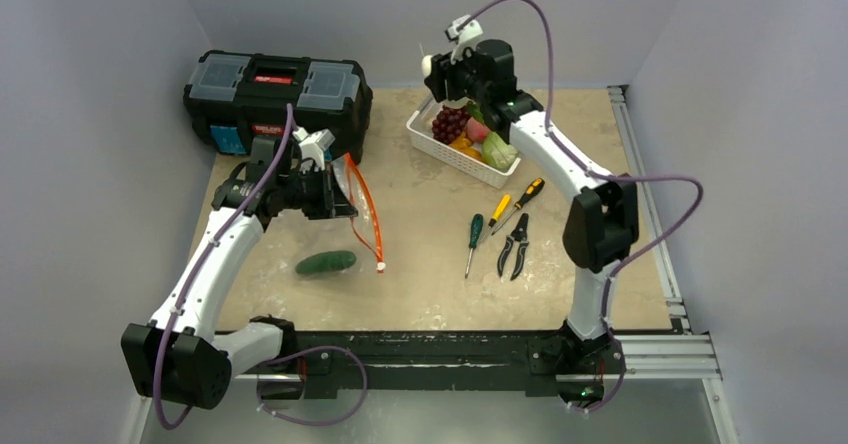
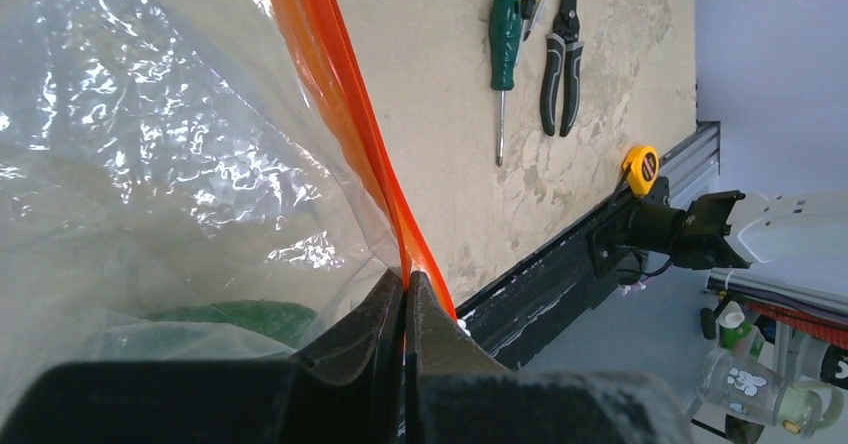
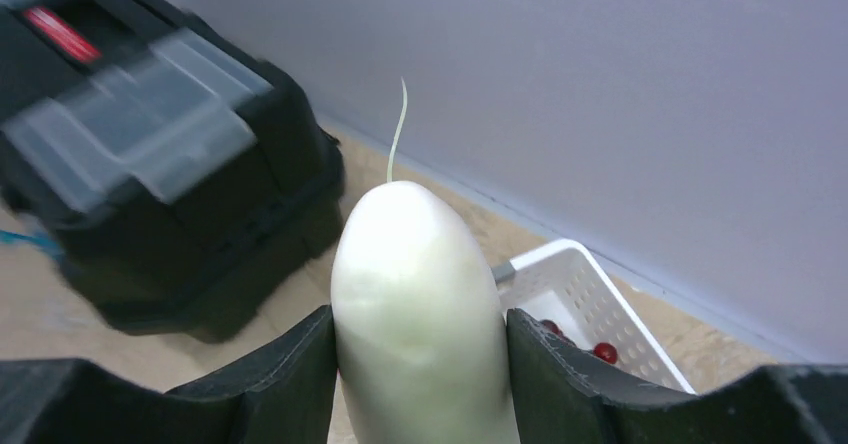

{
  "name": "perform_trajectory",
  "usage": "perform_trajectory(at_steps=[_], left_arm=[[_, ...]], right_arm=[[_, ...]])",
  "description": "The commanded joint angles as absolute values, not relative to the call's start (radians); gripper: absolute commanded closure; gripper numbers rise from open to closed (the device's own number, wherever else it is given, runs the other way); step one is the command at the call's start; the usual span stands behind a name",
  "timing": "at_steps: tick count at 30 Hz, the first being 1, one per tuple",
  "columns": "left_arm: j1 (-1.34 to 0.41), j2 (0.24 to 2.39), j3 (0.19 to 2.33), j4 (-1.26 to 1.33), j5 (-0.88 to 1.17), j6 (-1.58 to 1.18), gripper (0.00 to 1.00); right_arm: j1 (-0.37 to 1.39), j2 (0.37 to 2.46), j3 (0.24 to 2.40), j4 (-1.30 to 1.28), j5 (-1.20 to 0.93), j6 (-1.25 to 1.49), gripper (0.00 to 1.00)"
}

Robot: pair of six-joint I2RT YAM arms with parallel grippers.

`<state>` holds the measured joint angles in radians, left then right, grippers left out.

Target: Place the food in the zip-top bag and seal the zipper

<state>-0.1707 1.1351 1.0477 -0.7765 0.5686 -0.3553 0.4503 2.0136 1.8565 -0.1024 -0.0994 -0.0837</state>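
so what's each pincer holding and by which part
Left pincer is shut on the zip-top bag, pinching its orange-red zipper strip. Right pincer grips the white oblong vegetable across its sides, tip sticking out.

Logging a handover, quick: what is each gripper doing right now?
Left gripper: closed on the orange zipper strip.
Right gripper: closed around the white vegetable.

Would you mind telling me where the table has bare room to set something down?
Bare tabletop lies between the zip-top bag and the green screwdriver, and along the near edge in front of the cucumber and pliers. Crowded at the back around the toolbox and basket.
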Motion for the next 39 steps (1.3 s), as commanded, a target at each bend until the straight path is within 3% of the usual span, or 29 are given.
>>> perform_trajectory(at_steps=[1,10,18,31,39], left_arm=[[-0.175,1.109,1.038,-0.721,0.633,-0.365,1.00],[-0.175,1.021,0.908,-0.533,0.760,-0.705,1.00],[-0.175,0.945,0.936,-0.511,0.728,-0.827,1.00],[-0.176,0.893,0.928,-0.501,0.713,-0.884,1.00],[-0.175,0.879,0.912,-0.464,0.741,-0.917,1.00]], right_arm=[[0.450,1.801,1.662,0.216,-0.230,0.196,1.00],[0.568,1.560,1.230,0.846,-0.447,0.814,1.00],[0.727,1.444,1.022,1.117,-0.250,0.972,1.00],[0.883,1.396,0.935,1.058,0.148,0.966,1.00],[1.002,1.438,0.943,1.004,0.379,0.804,1.00]])
